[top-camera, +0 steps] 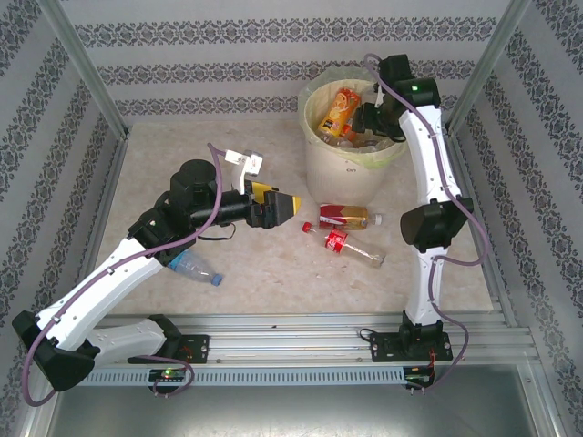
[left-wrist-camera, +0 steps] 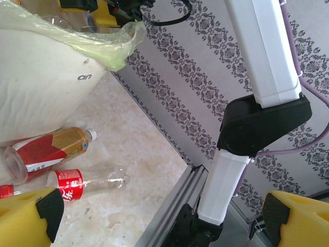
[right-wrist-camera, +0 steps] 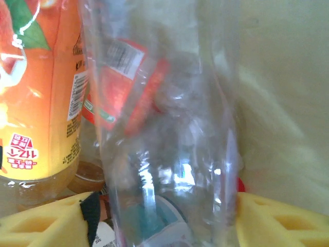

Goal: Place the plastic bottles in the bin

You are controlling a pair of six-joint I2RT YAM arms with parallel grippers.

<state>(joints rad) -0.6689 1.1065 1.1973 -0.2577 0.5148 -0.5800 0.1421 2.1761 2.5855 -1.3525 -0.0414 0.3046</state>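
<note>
Patterned wallpaper [top-camera: 273, 32] on three sides, a pale marbled desk [top-camera: 264, 273] below, and at the back of it stands the bin [top-camera: 351, 173], cream-white and tall, its yellow-green bag [top-camera: 387, 157] folded over the rim. Inside, an orange-label bottle [top-camera: 339, 109] leans up among clear ones. The right jaws are over the bin's mouth, at its right side. From the wrist camera a clear crumpled bottle [right-wrist-camera: 169, 144] stands between the yellow pads [right-wrist-camera: 46, 218], close against both. Clamped or let go? Let go: the jaws are opening. Behind it sits a red-label bottle [right-wrist-camera: 123, 87], with the orange one to its left.

Moving outward: just in front of the bin two bottles lie on the desk. One is a red-and-brown-label bottle [top-camera: 344, 216] with a white cap. Beside it is a clear cola bottle [top-camera: 351, 246] with a red label and red cap. The left jaws, wide apart and holding nothing, hover just left of that pair, pointing their way. The right arm [top-camera: 428, 223] rises just right of the pair. Further left, a blue-capped bottle [top-camera: 193, 267] lies half under the left arm [top-camera: 109, 273]. A metal rail [top-camera: 301, 328] runs along the near edge.
</note>
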